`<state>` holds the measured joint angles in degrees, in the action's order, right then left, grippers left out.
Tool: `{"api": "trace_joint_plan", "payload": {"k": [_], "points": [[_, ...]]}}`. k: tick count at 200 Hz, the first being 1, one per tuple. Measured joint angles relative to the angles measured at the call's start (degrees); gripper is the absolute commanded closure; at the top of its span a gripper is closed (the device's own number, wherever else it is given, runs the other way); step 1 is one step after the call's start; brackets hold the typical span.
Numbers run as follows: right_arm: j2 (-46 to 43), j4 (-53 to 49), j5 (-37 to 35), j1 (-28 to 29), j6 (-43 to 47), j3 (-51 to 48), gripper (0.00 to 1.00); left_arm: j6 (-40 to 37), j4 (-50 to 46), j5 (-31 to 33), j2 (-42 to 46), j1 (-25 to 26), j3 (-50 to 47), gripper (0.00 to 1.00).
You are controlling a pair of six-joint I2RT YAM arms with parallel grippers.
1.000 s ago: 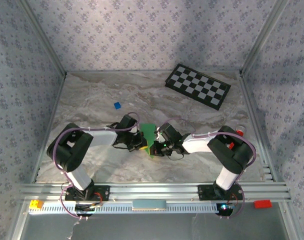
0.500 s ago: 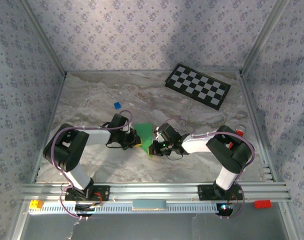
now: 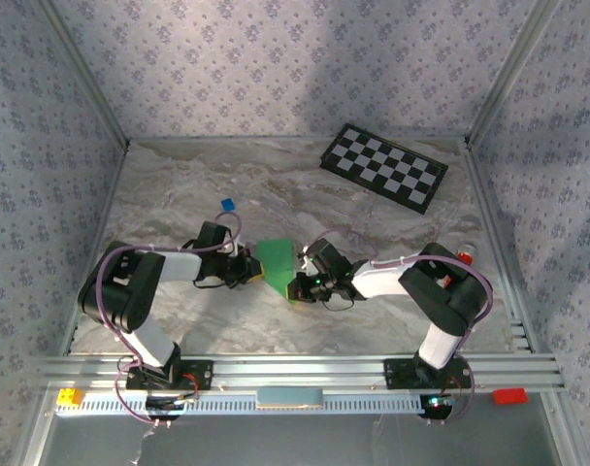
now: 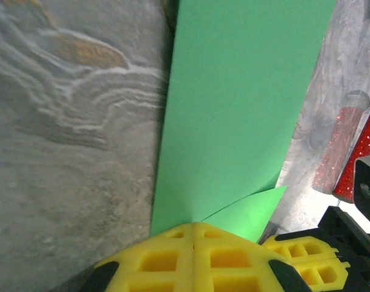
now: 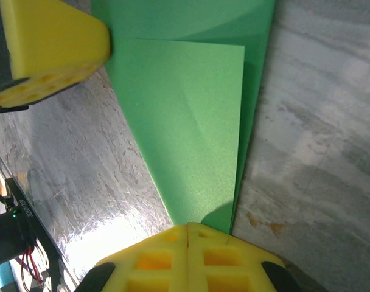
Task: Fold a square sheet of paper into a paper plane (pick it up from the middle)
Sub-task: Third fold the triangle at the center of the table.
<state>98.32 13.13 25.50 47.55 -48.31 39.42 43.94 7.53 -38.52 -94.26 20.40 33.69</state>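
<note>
Though folded, paper [image 3: 276,258] between tools [image 3: 251,273] [image 3: 296,287].

One green paper sheet [image 3: 274,258], one checkerboard [image 3: 383,167], one blue block [image 3: 227,205].

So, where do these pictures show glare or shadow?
Left wrist view: white glare on the table beside the green paper. Right wrist view: table glare lower left, shadow along the paper's right edge. Top view: soft shadows on the wall.
</note>
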Motion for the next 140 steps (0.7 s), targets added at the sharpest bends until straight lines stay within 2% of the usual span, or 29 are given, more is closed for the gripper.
{"api": "trace_joint_plan", "payload": {"k": [52,97,120,140], "points": [[0.0,0.0,0.0,0.0,-0.2,0.0,1.0,-0.9,0.0,-1.2,0.3,-3.5,-0.5,0.95],[0.0,-0.2,-0.1,0.1,-0.4,0.2,1.0,-0.5,-4.8,3.1,5.3,-5.7,-0.5,0.9],[0.0,-0.2,-0.1,0.1,-0.4,0.3,1.0,0.2,-6.6,3.9,10.8,-5.0,-0.3,0.88],[0.1,-0.7,-0.1,0.1,-0.4,0.6,1.0,1.2,-7.4,4.5,13.8,-1.7,0.5,0.89]]}}
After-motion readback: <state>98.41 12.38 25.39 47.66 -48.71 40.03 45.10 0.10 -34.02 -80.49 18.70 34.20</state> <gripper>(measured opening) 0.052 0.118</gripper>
